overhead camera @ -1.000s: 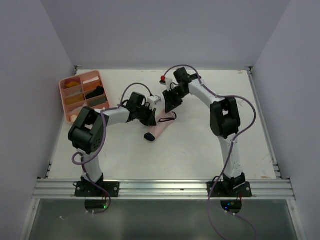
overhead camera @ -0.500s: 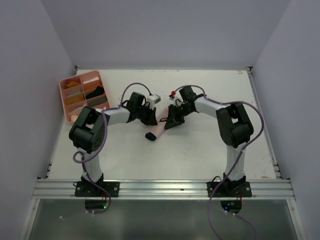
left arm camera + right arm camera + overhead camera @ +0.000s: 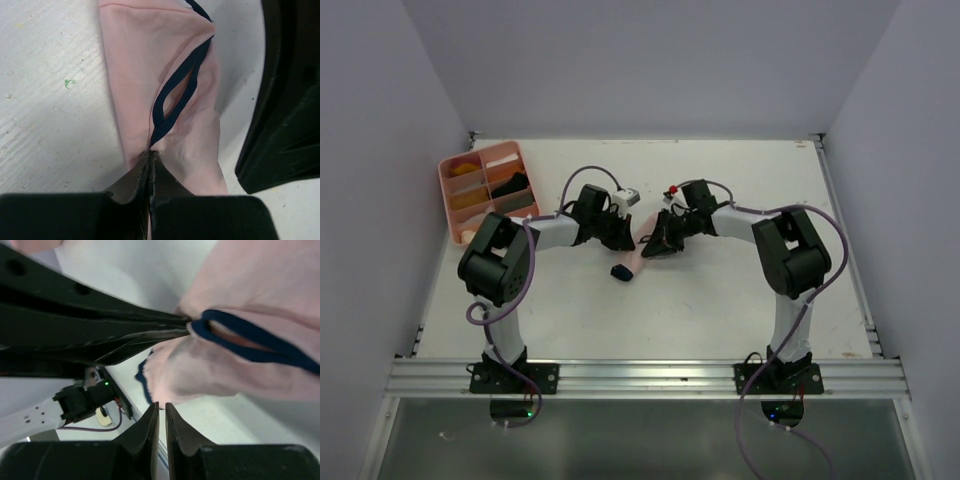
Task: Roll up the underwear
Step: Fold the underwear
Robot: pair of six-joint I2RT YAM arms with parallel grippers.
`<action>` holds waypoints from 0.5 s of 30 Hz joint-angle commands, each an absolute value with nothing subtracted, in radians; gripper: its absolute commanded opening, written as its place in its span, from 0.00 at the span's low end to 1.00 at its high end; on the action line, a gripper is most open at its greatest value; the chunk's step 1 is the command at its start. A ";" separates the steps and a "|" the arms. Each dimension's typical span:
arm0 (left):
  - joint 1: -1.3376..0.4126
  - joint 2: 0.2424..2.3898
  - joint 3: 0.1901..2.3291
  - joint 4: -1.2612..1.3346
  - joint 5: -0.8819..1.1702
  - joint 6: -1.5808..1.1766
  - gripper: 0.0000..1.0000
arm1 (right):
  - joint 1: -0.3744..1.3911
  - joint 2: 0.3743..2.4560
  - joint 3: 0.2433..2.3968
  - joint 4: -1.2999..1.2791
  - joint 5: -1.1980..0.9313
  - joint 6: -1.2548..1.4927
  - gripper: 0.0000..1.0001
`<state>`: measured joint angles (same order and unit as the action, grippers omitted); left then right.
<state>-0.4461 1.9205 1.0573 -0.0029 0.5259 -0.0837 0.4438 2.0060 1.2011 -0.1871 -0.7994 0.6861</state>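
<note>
The pale pink underwear (image 3: 633,257) with thin dark edging lies in a strip mid-table, and its near end looks dark. My left gripper (image 3: 626,243) is shut on it. In the left wrist view the jaws (image 3: 151,153) meet where the dark edging (image 3: 172,102) runs in. My right gripper (image 3: 656,244) is down at the cloth's middle, facing the left one. In the right wrist view its jaws (image 3: 161,405) are drawn to a thin slit with their tips on a pink fold (image 3: 200,370). The left fingers (image 3: 125,325) show there, pinching the edging loop.
A pink compartment tray (image 3: 448,200) with dark and yellow items stands at the back left. The right arm's black body (image 3: 287,100) is close beside the cloth. Grey walls enclose the table on three sides.
The right arm came nearer from the cloth's far end to its middle, and its jaws narrowed. The left gripper stayed put, still shut.
</note>
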 commanded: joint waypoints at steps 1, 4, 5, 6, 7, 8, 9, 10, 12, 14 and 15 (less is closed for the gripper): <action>-0.445 1.968 1.017 -0.046 0.480 -0.081 0.00 | 0.442 1.908 1.163 -0.005 -0.851 0.848 0.15; -0.445 1.971 1.020 -0.048 0.480 -0.084 0.00 | 0.443 1.925 1.161 0.029 -0.832 0.884 0.15; -0.443 1.971 1.023 -0.051 0.482 -0.083 0.00 | 0.442 1.937 1.160 0.019 -0.819 0.876 0.15; -0.445 1.968 1.022 -0.049 0.482 -0.084 0.00 | 0.442 1.947 1.164 0.003 -0.805 0.864 0.15; -0.445 1.968 1.023 -0.049 0.482 -0.086 0.00 | 0.442 1.962 1.164 -0.032 -0.795 0.848 0.15; -0.445 1.964 1.023 -0.049 0.482 -0.086 0.00 | 0.443 1.992 1.164 -0.040 -0.769 0.836 0.15; -0.443 1.963 1.023 -0.049 0.482 -0.087 0.00 | 0.443 2.011 1.166 -0.040 -0.758 0.813 0.15; -0.445 1.963 1.022 -0.049 0.482 -0.090 0.00 | 0.443 2.029 1.167 -0.047 -0.749 0.804 0.15; -0.443 1.959 1.019 -0.045 0.485 -0.097 0.00 | 0.443 2.084 1.172 -0.043 -0.718 0.781 0.15; -0.442 1.954 1.012 -0.041 0.489 -0.098 0.00 | 0.445 2.120 1.190 -0.061 -0.674 0.746 0.15; -0.440 1.953 1.012 -0.043 0.489 -0.100 0.00 | 0.445 2.153 1.222 -0.086 -0.663 0.706 0.14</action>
<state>-0.4446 1.9205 1.0515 0.0093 0.5297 -0.0956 0.4442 2.0880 1.1744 -0.0456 -0.7437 0.7910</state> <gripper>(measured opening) 0.004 0.145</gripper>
